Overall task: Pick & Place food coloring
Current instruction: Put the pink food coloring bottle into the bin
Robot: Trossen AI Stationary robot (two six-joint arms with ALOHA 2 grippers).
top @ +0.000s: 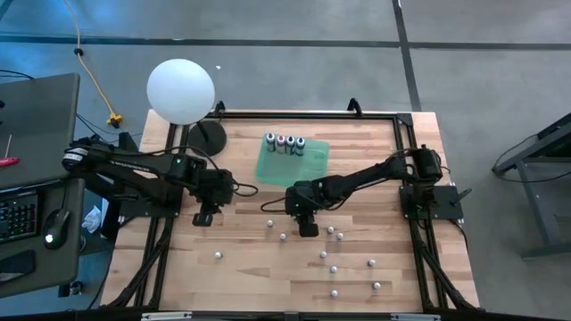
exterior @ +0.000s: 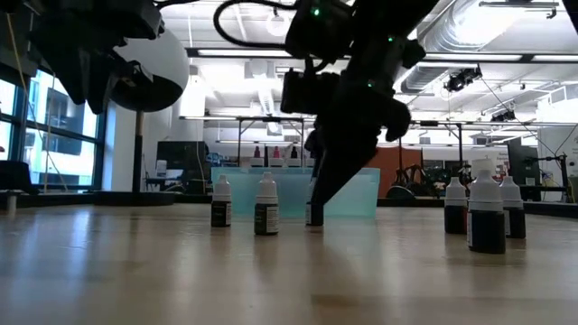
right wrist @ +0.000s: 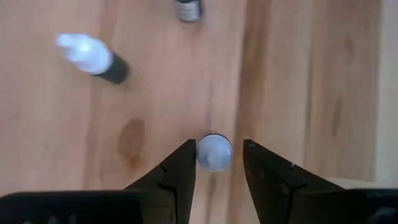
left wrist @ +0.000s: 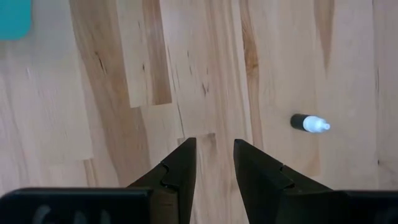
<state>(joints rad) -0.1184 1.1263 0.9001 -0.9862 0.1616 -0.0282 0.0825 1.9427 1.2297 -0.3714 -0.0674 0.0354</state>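
Note:
Several tiny white-capped food coloring bottles point(top: 334, 267) stand scattered on the wooden table's near half. Four greyish bottles with coloured tops point(top: 285, 143) stand in a green tray point(top: 312, 162). My right gripper point(top: 307, 228) is low over the table's middle, open, its fingers on either side of one upright small bottle point(right wrist: 215, 152). In the low view that gripper point(exterior: 316, 209) reaches down among the standing bottles point(exterior: 265, 204). My left gripper point(top: 203, 217) is open above bare wood, left of centre, with one bottle standing upright off to one side. My right gripper comes from above, pointing down, with the small bottle's white cap point(right wrist: 206, 148) between its open fingers. One finger point(right wrist: 181, 163) lies right beside the cap's edge; whether it touches, I cannot tell. The bottle stands upright on the table.
A large white globe on a dark round base point(top: 181, 89) stands at the table's far left corner. Near my right gripper two other bottles stand upright. A black frame rail point(top: 294, 114) edges the table.

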